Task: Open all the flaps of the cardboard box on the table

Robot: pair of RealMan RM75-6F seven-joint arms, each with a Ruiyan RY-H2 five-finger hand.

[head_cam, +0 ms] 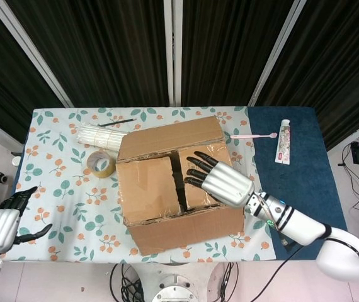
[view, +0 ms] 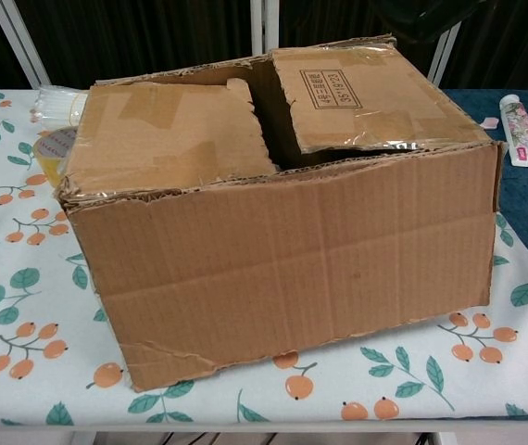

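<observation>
Head view: the cardboard box [head_cam: 176,182] sits mid-surface on the leaf-print cloth [head_cam: 60,189], its interior hidden beneath two inner flaps. The right hand [head_cam: 214,179] hovers above the right inner flap [head_cam: 198,182], fingers spread toward the gap, holding nothing. The left hand [head_cam: 6,220], partly cut off at the frame edge, hangs wide and empty off the surface's left corner.

Chest view: neither hand shows; the box's front wall [view: 292,269] fills the frame, contents unseen.
</observation>
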